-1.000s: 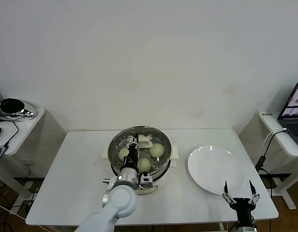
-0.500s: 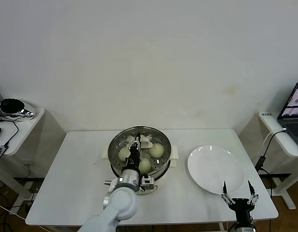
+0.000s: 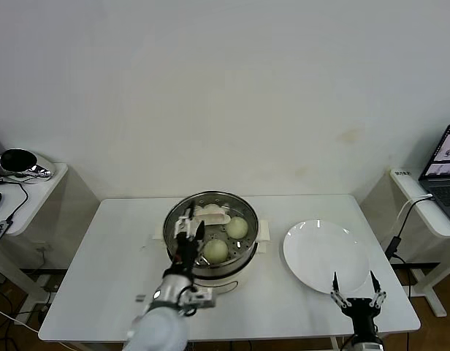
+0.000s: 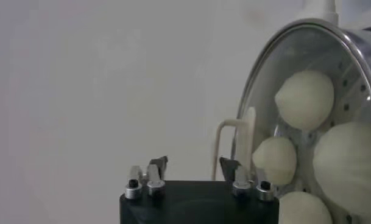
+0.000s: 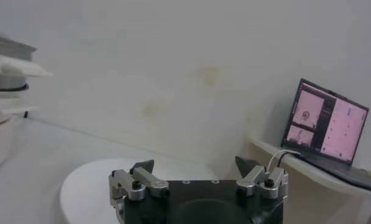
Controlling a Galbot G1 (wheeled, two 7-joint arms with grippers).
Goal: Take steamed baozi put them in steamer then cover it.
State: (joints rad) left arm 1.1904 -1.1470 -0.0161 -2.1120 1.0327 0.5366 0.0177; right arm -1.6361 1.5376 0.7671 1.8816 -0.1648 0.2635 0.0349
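The steamer stands mid-table with the glass cover resting on it, its cream handle on top. Baozi show through the glass. In the left wrist view several baozi lie on the perforated tray under the cover's rim. My left gripper is open and empty, over the pot's near left side, a little short of the handle; it also shows in the left wrist view. My right gripper is open and empty at the table's front right edge, also seen in its wrist view.
An empty flat white plate lies right of the steamer, just beyond my right gripper, also in the right wrist view. A laptop sits on a side table at far right. A shiny object sits on a side table at far left.
My left gripper has left the cover's handle and drawn back toward me and to the left, open. The cover stays on the steamer. The right gripper barely moved.
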